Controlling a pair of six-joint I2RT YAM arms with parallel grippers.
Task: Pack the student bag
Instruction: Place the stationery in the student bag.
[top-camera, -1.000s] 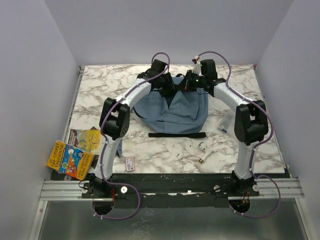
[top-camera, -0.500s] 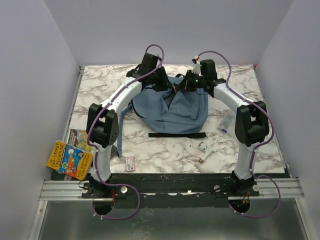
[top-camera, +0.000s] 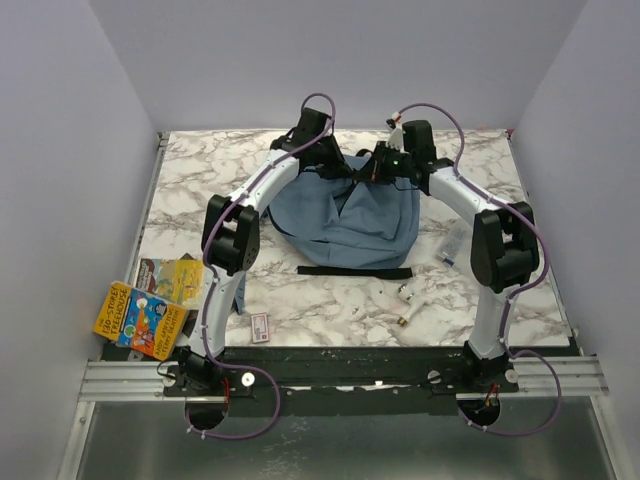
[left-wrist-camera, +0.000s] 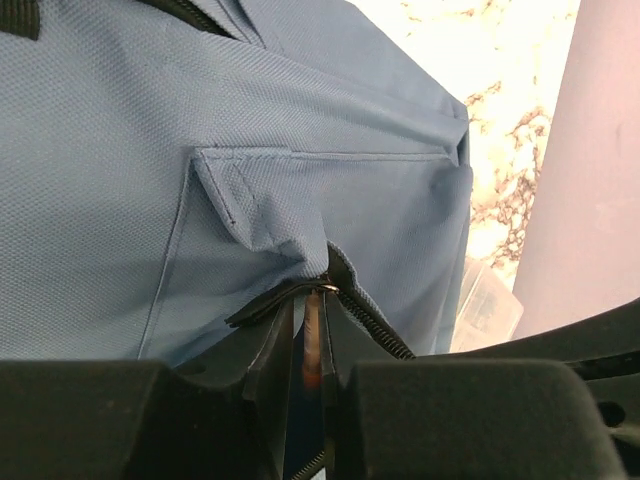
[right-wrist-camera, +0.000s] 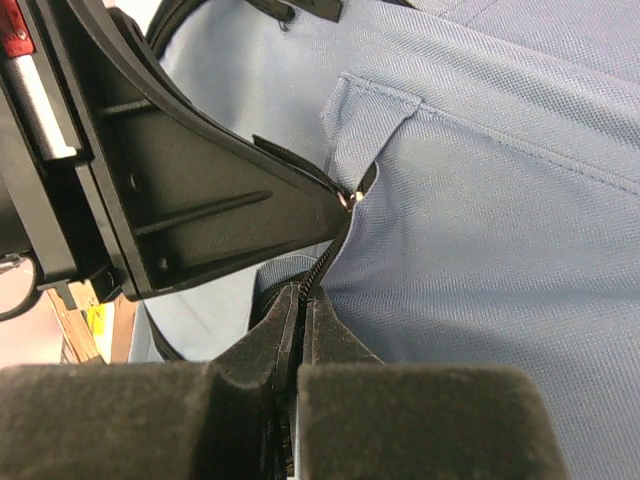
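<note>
- Since the earlier frame the left arm has swung back in towards the middle, and the left claw (left-wrist-camera: 308, 300) has narrowed at the far top edge of the bag (top-camera: 350, 215).
- The bag lies flat at the far middle of the surface (top-camera: 200, 170), with its black strap on the near side.
- The left claw stands narrow, with the zipper pull (left-wrist-camera: 313, 332) between its fingers; it looks pinched.
- The right claw (right-wrist-camera: 300, 300) is shut tight on the bag's zipper edge, just beside the left claw.
- The step in hand appears to be opening the zipper.
- To do it well, the right claw should hold the fabric taut. The left should draw the pull along the line of the teeth, not upward, so the slider does not jam or slip free.
</note>
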